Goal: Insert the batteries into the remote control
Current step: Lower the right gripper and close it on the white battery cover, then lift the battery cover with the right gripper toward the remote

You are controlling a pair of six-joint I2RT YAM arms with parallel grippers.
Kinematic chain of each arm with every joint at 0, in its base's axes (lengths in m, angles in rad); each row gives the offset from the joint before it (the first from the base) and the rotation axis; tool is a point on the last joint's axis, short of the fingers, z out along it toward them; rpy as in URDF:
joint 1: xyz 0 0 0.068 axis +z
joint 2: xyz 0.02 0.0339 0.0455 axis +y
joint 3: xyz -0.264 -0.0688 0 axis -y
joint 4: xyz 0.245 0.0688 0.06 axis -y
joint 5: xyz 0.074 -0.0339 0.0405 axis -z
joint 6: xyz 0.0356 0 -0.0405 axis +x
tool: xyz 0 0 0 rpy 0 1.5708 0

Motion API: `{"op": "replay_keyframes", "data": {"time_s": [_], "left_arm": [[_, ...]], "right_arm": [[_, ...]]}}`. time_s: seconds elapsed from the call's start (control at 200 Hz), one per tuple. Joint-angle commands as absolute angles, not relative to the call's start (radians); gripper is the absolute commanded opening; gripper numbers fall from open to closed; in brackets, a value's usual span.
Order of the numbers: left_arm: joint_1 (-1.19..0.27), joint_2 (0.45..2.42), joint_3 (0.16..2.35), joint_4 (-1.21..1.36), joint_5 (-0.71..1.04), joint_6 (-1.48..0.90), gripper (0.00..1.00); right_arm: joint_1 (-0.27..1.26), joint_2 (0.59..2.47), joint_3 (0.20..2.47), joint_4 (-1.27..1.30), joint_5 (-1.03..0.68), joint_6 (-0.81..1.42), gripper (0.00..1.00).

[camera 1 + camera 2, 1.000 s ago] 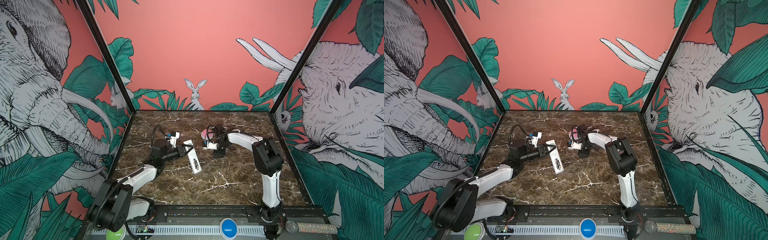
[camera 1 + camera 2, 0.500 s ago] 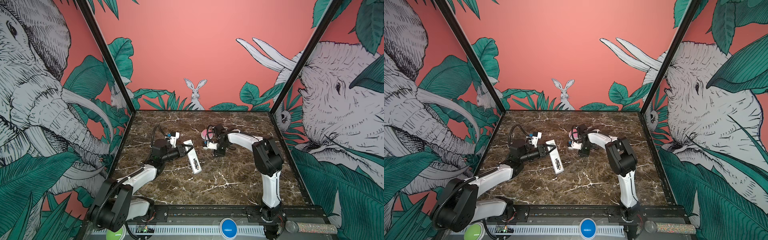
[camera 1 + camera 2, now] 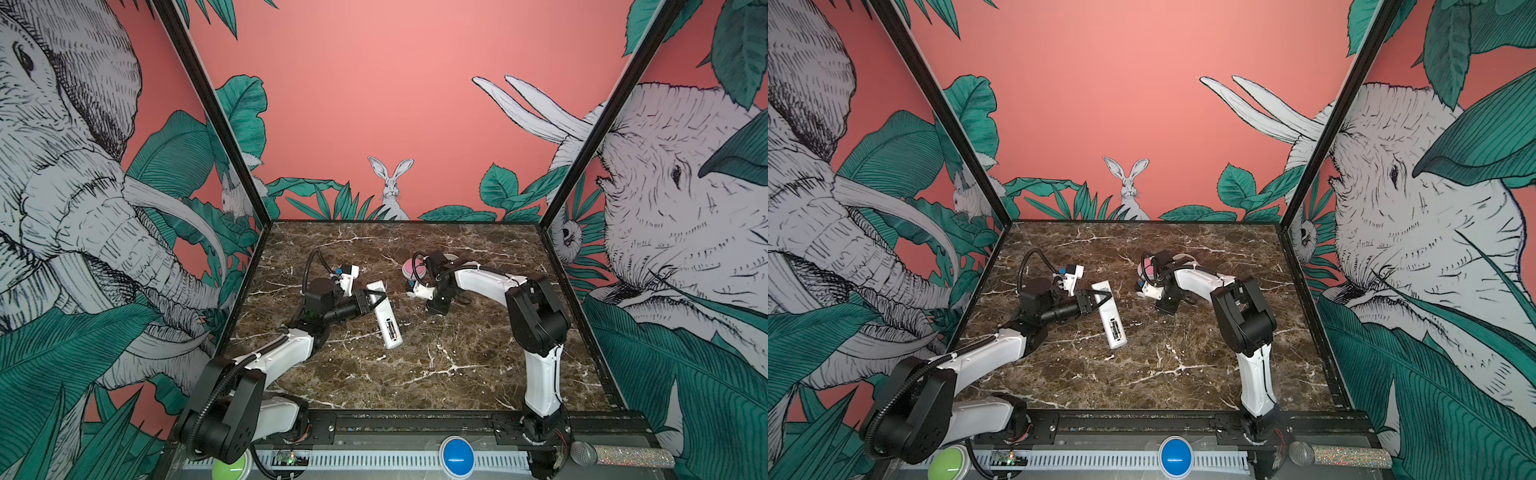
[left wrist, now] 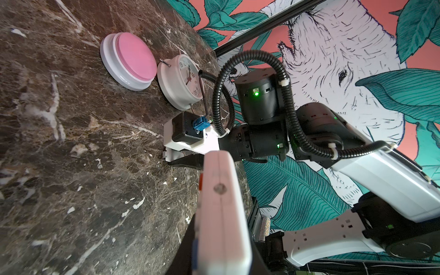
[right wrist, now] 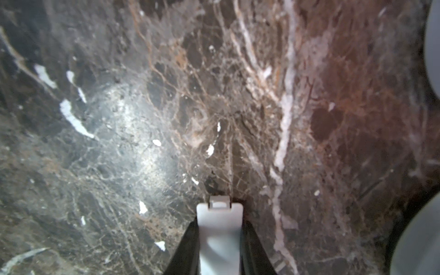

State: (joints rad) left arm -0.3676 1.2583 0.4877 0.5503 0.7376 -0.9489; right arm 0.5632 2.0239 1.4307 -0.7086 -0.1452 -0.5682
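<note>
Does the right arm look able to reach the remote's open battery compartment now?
Probably yes. The compartment faces up, only bare marble lies between it and the right gripper, and the left gripper clamps the remote control toward its other end. The right gripper holds a white cover.

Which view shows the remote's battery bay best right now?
A top view: the remote lies back up, so its open bay faces both top views. The left wrist view shows only the remote's edge, close and blurred, bay hidden. The right wrist view shows the cover and table, no remote.
</note>
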Motion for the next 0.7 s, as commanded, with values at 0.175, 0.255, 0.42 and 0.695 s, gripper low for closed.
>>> {"op": "replay_keyframes", "data": {"time_s": [0.175, 0.255, 0.42, 0.695], "left_arm": [[-0.363, 1.240, 0.487, 0.577, 0.740, -0.934, 0.00], [-0.362, 1.242, 0.486, 0.580, 0.744, -0.931, 0.00], [-0.362, 1.239, 0.480, 0.579, 0.749, -0.921, 0.00], [-0.362, 1.223, 0.469, 0.572, 0.752, -0.908, 0.00]], "right_arm": [[0.604, 1.899, 1.337, -0.687, -0.118, -0.174, 0.26], [0.606, 1.865, 1.283, -0.638, -0.131, -0.048, 0.25], [0.612, 1.817, 1.177, -0.540, -0.161, 0.172, 0.25], [0.654, 1.796, 1.080, -0.448, -0.065, 0.338, 0.25]]}}
